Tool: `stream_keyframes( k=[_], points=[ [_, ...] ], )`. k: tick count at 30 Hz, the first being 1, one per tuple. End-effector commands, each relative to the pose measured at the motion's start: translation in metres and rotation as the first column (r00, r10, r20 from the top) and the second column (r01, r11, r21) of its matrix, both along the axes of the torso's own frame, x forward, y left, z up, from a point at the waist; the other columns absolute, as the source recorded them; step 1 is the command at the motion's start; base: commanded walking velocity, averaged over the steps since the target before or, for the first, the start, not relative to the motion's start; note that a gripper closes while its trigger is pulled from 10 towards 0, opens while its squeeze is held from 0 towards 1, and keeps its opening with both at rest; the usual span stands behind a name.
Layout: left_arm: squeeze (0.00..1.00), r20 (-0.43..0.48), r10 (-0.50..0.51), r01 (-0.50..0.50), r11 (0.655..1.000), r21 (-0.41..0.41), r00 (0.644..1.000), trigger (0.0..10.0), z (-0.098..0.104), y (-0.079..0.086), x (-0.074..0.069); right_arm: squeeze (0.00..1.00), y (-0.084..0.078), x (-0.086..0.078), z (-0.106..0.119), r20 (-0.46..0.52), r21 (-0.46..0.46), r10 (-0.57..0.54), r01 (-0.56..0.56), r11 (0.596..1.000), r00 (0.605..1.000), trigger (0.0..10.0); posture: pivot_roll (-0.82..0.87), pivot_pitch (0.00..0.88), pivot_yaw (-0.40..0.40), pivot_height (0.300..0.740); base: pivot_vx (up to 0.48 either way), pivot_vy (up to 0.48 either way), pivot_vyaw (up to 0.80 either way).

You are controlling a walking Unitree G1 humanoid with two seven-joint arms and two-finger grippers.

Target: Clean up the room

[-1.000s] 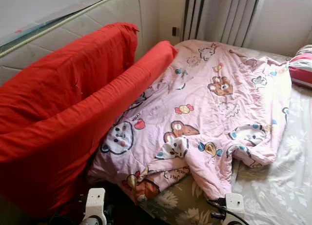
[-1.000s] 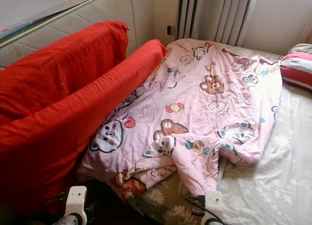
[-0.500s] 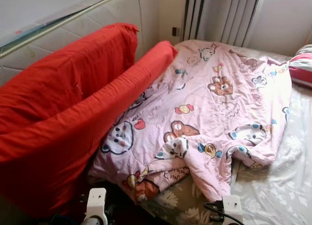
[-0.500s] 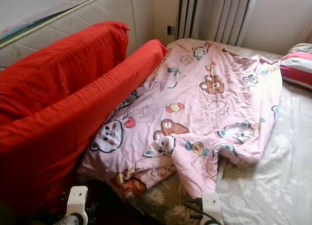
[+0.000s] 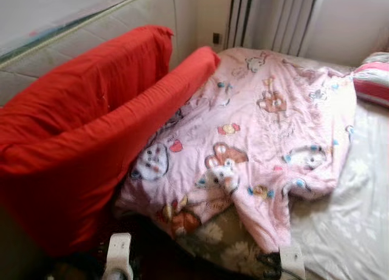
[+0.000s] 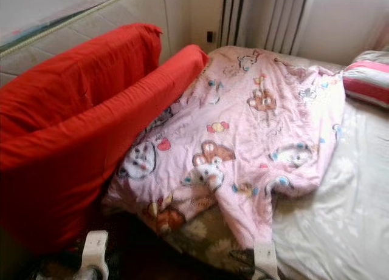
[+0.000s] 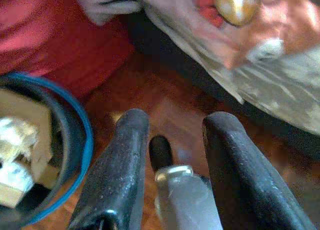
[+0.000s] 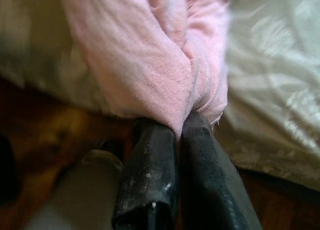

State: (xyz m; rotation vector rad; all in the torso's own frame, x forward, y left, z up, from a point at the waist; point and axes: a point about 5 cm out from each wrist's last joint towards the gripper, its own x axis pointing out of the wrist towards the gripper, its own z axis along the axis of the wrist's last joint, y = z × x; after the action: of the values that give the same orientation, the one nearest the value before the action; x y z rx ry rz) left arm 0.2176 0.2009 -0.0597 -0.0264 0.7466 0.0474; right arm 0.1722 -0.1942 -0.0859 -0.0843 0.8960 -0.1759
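A pink quilt (image 5: 261,122) printed with cartoon bears lies crumpled across the bed. One corner of it (image 5: 264,225) hangs over the near edge. My right gripper (image 8: 176,126) is shut on that hanging corner of the pink quilt (image 8: 150,65), with the cloth pinched between its black fingers at the bed's near edge. My left gripper (image 7: 175,121) is open and holds nothing, over the wooden floor (image 7: 165,100) beside the bed. The white wrist mounts of both arms sit at the bottom of the eye views, left wrist (image 5: 118,256) and right wrist (image 5: 292,262).
One large red folded pad leans against a pale padded headboard (image 5: 73,31) on the left. A white floral sheet (image 5: 352,219) covers the bed, with a striped pillow (image 5: 372,79) at the far right. A blue-rimmed bin (image 7: 75,155) holding cardboard stands by my left gripper. Curtains (image 5: 273,19) hang behind.
The whole picture has shifted slightly and gone blurred, so the camera has moved. The quilt's hanging corner looks drawn a little longer toward my right wrist.
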Motion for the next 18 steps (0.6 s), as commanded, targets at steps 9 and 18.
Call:
stream_keyframes(
  k=[9, 18],
  points=[
    [0.0, -0.062, -0.009, 0.009, 1.0, 0.003, 0.998, 10.0, -0.01, 0.0, -0.016, 0.0, -0.047, 0.025, 0.025, 0.178, -0.091, -0.239, 0.258, 0.962, 0.955, 10.0, -0.03, 0.088, 0.025, 0.74, -0.228, 0.0, 0.0],
    [0.0, -0.064, -0.015, 0.015, 1.0, 0.006, 0.998, 10.0, -0.01, -0.001, -0.016, 0.0, -0.108, 0.031, 0.059, 0.357, -0.282, -0.373, 0.48, 0.831, 0.856, 10.0, -0.03, 0.095, 0.025, 0.74, 0.0, 0.0, 0.0]
  ],
)
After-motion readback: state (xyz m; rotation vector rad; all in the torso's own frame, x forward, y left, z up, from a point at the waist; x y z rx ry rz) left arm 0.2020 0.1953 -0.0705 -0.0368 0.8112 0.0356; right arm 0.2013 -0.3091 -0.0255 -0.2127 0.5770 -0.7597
